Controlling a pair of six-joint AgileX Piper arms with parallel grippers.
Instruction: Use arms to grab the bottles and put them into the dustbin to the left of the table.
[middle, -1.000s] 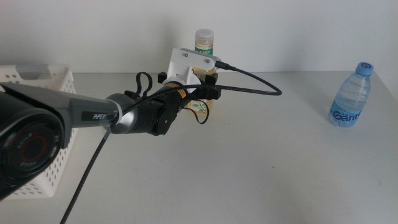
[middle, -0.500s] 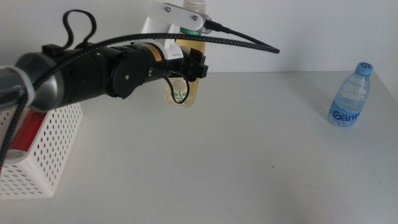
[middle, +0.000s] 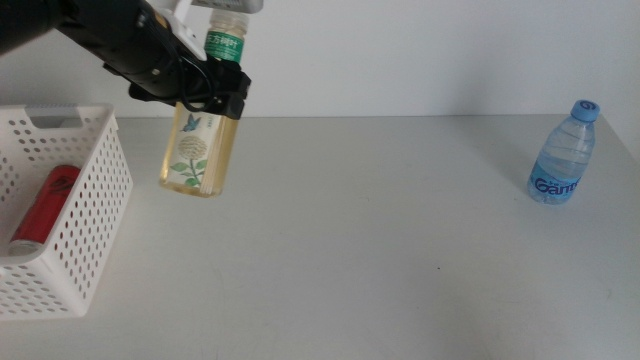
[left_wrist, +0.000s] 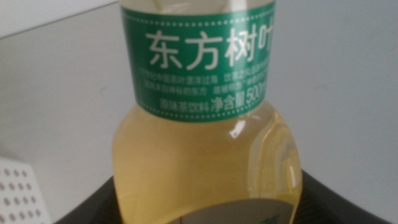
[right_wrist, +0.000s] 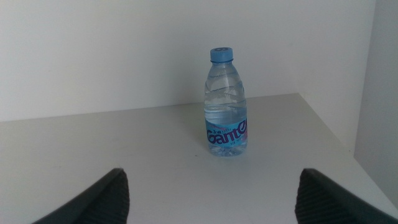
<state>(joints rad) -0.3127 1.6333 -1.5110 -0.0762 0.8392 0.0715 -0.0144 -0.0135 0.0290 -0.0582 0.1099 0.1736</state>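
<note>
Meanwhile, left gripper (middle: 205, 85) jaws clench the tea bottle (middle: 203, 140) beside the dustbin (middle: 95, 200); right jaws released.

Plastic, gloss and matt surfaces

The tea bottle (middle: 203, 145) is clear glossy plastic with a smooth green printed label; the left gripper (middle: 215, 85) clamping it is matt black. The dustbin (middle: 95, 215) is white perforated plastic holding a glossy red can (middle: 45, 205). The water bottle (right_wrist: 226, 106) is clear ribbed plastic. The worktop (middle: 400, 240) looks smooth, matt, pale grey.
</note>
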